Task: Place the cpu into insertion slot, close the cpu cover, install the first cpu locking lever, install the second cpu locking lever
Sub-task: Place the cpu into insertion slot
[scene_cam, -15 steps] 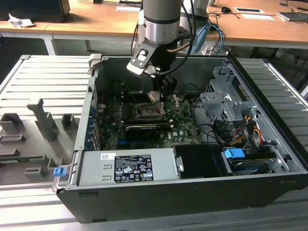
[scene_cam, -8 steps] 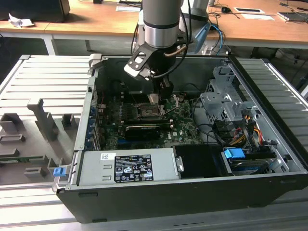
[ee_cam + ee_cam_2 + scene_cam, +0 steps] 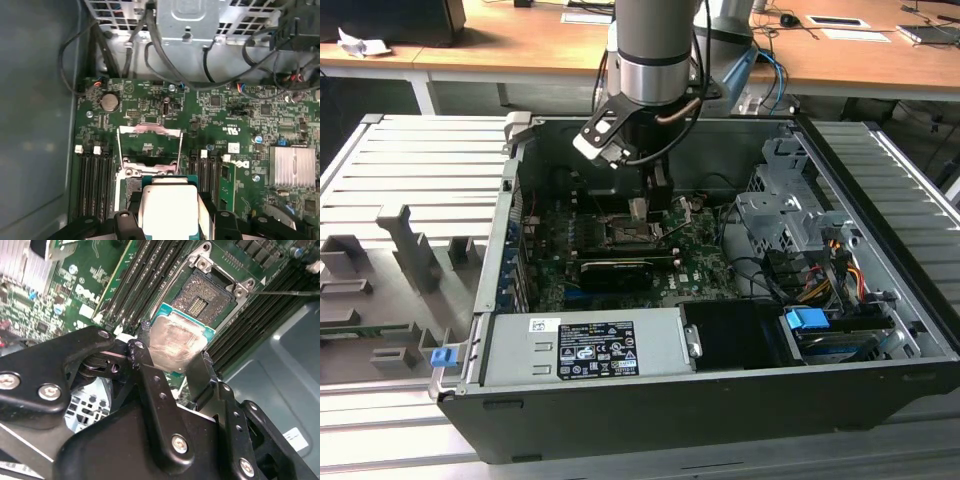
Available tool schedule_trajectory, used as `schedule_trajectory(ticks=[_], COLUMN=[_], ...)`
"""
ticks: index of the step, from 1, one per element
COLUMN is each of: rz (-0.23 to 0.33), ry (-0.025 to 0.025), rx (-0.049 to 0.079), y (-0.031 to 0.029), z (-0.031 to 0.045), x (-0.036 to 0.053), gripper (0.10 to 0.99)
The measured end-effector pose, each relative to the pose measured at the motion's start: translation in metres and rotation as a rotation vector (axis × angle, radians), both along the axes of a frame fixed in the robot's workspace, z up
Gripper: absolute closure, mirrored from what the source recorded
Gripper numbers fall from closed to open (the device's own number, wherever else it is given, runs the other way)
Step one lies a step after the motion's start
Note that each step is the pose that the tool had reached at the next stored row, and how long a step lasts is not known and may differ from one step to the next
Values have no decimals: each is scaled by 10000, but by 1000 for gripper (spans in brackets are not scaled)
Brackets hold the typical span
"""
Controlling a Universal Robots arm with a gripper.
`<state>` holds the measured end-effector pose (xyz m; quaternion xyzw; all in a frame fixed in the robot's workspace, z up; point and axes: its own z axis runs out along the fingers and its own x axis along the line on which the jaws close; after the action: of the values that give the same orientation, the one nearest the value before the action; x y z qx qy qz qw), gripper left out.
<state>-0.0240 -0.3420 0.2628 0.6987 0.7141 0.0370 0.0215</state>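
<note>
The fingers (image 3: 150, 380) were clamped on the edges of the cpu (image 3: 176, 342), holding it close over the empty insertion slot (image 3: 206, 299), not yet seated. The cpu cover (image 3: 150, 132) stood raised open, so all 4 steps looked left to do.

We see even, bright room light in exterior view. Far light-brown wooden desks (image 3: 520, 40) well lit. Inside of open dark-grey metal computer case (image 3: 720, 420) dimmer, with green motherboard (image 3: 700, 255) shaded beneath arm.

In first wrist view, flat square silvery-grey metal-topped cpu (image 3: 167, 207) glares near white.

In second wrist view we note smeared reflections on cpu (image 3: 175, 342) and blurred finned silver heatsink (image 3: 20, 265).
</note>
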Motion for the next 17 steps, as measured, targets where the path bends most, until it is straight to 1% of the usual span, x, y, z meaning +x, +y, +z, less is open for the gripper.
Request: schedule_trajectory(ticks=[1,2,4,5,6,7,8,17], rz=[-141,-364,-367,-316,-172,-20,0,4], ry=[0,0,1,1,1,4,2,3], rx=[-1,2,10,42,71,78,83,90], y=[0,5,12,13,13,13,13,13], z=[-10,-47,-72,-103,-121,-125,-128,-155], x=[0,-5,-65,-109,-119,-120,-122,-126], gripper=[557,557,557,557,557,557,557,557])
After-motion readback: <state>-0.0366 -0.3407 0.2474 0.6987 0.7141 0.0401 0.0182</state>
